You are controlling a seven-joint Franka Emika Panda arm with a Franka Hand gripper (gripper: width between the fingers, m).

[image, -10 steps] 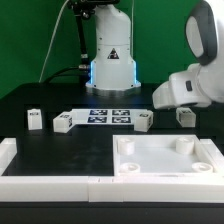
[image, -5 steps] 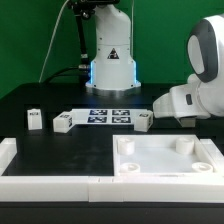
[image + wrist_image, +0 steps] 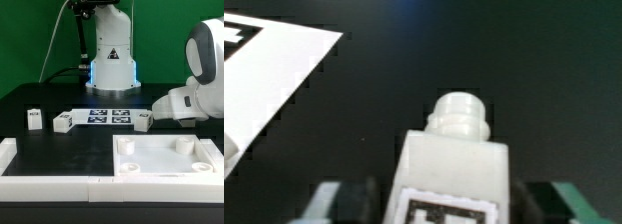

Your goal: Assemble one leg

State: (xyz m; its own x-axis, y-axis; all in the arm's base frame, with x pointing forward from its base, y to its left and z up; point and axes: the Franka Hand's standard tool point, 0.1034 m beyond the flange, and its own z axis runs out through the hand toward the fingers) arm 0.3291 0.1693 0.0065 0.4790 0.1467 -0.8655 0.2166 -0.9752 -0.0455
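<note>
In the wrist view a white leg (image 3: 452, 165) with a knobbed tip and a black-and-white tag lies on the black table between my fingers. My gripper (image 3: 446, 208) is open and straddles it, with a dark gap showing on each side. In the exterior view my white hand (image 3: 185, 102) hangs low at the right, just behind the large white panel (image 3: 150, 160), and hides most of this leg and my fingers. Three more legs lie on the table: one at the far left (image 3: 35, 119), one beside it (image 3: 63, 122), one right of the middle (image 3: 143, 122).
The marker board (image 3: 108, 115) lies flat in the middle, in front of the robot base (image 3: 112, 70); its corner shows in the wrist view (image 3: 269, 75). A white L-shaped fence (image 3: 40, 183) runs along the front left edge.
My hand came down over the rightmost leg, which showed a second ago and is now mostly covered. Since half a second ago the arm has hardly moved.
</note>
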